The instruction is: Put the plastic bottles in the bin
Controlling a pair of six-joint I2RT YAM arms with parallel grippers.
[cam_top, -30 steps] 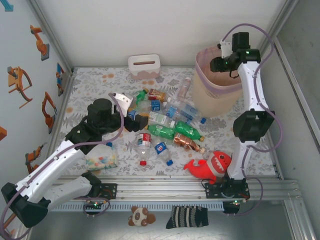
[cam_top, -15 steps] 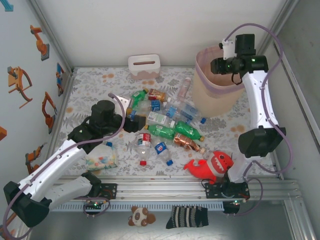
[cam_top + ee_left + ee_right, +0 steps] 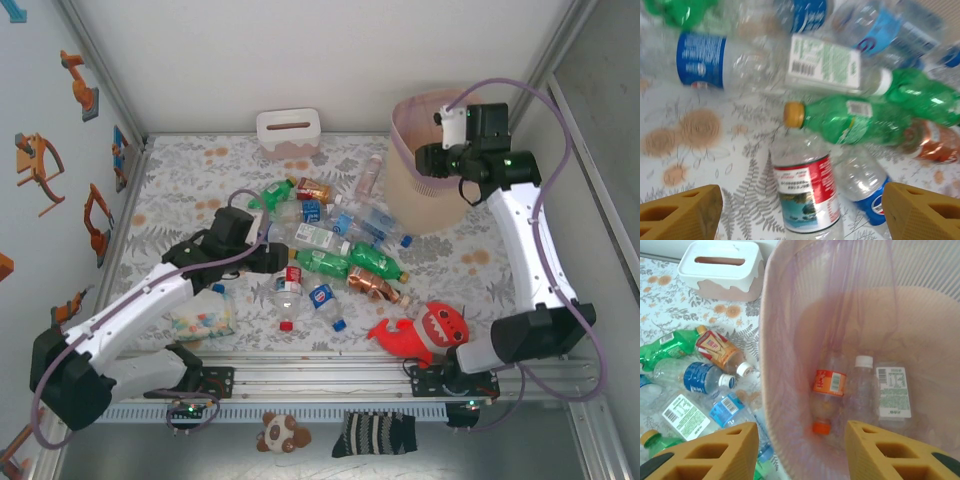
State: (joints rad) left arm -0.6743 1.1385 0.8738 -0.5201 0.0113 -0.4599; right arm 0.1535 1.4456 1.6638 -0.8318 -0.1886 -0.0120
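Most of the plastic bottles [image 3: 335, 240] lie tumbled together on the surface [image 3: 190, 170], just under and ahead of the left end effector [image 3: 801, 192], whose jaws stand wide apart with nothing between them. Between its fingers lies a clear bottle with a red label [image 3: 807, 200]. A green bottle with a yellowish cap [image 3: 855, 122] crosses just beyond its far end, and a blue-labelled bottle [image 3: 867, 192] lies just beside it toward the finger on the right of the wrist view. That crowding is the main hazard, I judge. A finger coming down could land on the blue-labelled neighbour instead of the surface, pinch two bottles at once, or nudge the round, light bodies so they roll out of line. Smooth thin plastic may also buckle or squirt out of a squeeze placed off-centre. The right end effector [image 3: 801, 427] hangs over the mouth of the bin [image 3: 771, 365], jaws apart and empty. At least two bottles lie at the bottom below it, one with an orange label [image 3: 829, 385]. Leaving from there, a finger could snag the pink liner [image 3: 840, 270] or knock the rim, shifting or tipping the bin. Both arms reaching into the same heap could also clash.
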